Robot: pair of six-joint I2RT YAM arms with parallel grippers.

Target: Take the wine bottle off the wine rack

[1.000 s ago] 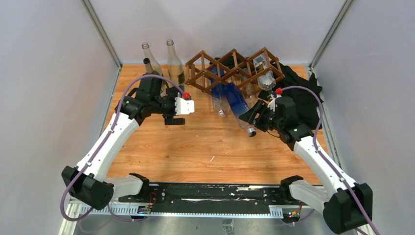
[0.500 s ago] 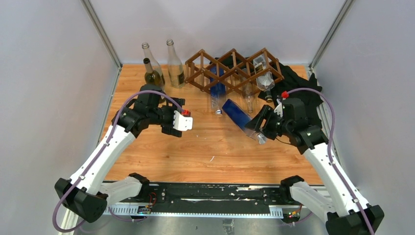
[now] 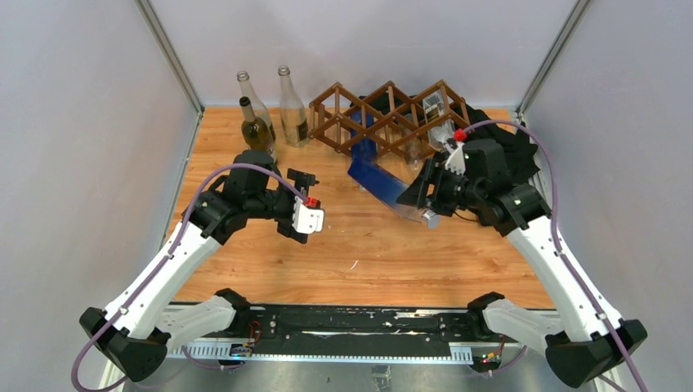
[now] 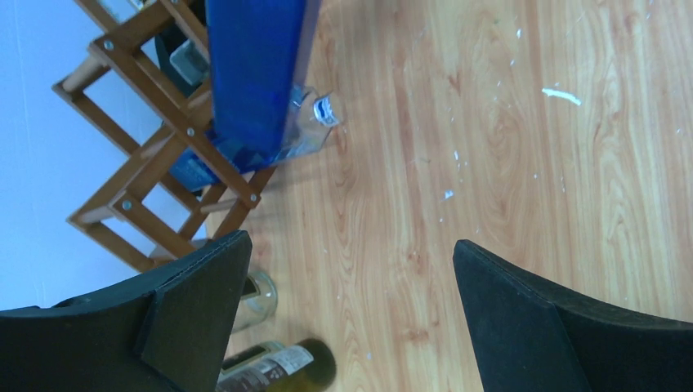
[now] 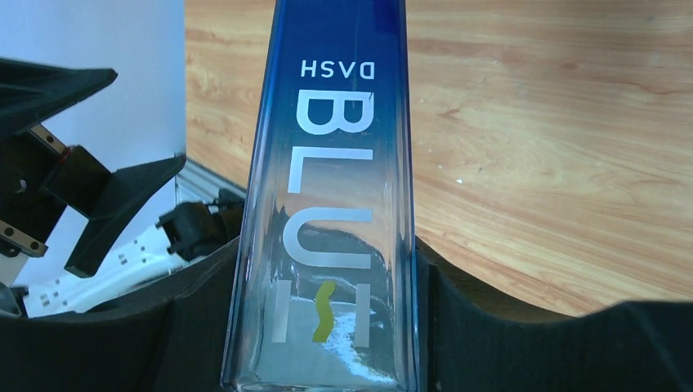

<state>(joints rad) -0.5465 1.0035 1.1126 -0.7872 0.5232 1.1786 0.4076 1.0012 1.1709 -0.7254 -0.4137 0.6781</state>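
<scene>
The wine rack [image 3: 392,113], a dark brown wooden lattice, stands at the back of the table; it also shows in the left wrist view [image 4: 155,189]. My right gripper [image 3: 425,194] is shut on a tall blue glass bottle [image 3: 377,181] near its clear end. It holds the bottle tilted above the table in front of the rack, out of its cells. The right wrist view shows the fingers [image 5: 507,327] clamped on the bottle [image 5: 339,163], which is lettered "BLU". My left gripper [image 3: 304,206] is open and empty, left of the bottle [image 4: 253,73].
Three bottles stand at the back left: a dark green one [image 3: 258,131] and two clear ones [image 3: 292,110]. Another blue bottle [image 3: 363,149] and clear bottles [image 3: 441,122] lie in the rack. A black cloth [image 3: 511,159] lies behind the right arm.
My right gripper has drawn the blue bottle out of the rack and lifted it clear above the table. My left arm has pulled back toward the near edge, still open.
</scene>
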